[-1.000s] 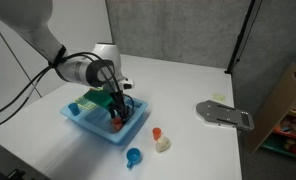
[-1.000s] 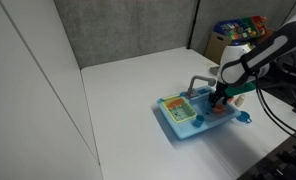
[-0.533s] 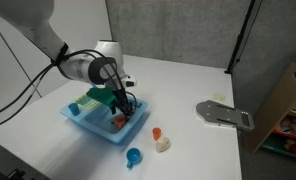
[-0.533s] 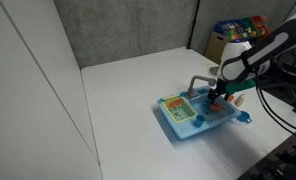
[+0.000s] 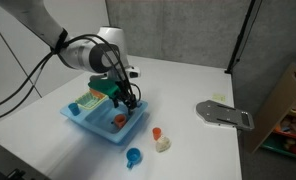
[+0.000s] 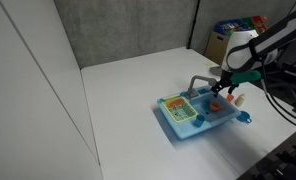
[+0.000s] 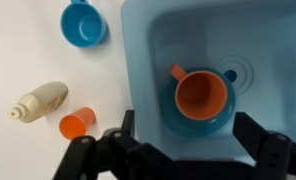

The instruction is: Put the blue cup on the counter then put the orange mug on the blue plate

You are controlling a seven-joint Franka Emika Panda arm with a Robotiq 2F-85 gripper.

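The orange mug point(image 7: 200, 96) stands upright on the blue plate point(image 7: 174, 116) inside the light-blue toy sink point(image 7: 148, 40). It also shows in both exterior views point(image 5: 118, 119) point(image 6: 217, 107). The blue cup point(image 7: 83, 22) sits on the white counter point(image 7: 28, 60), just outside the sink, and shows in both exterior views point(image 5: 134, 156) point(image 6: 245, 117). My gripper point(image 7: 187, 118) is open and empty, hovering above the mug and plate, apart from them. It also shows in both exterior views point(image 5: 128, 99) point(image 6: 226, 88).
A small orange piece point(image 7: 76, 124) and a cream piece point(image 7: 43, 100) lie on the counter beside the sink. A green and yellow rack point(image 5: 88, 100) fills the sink's other half. A grey flat object point(image 5: 223, 114) lies farther off. A cardboard box point(image 5: 288, 100) stands past the counter's edge.
My gripper has risen out of the sink and away from the orange mug, which stays on the blue plate. The blue cup has not moved.
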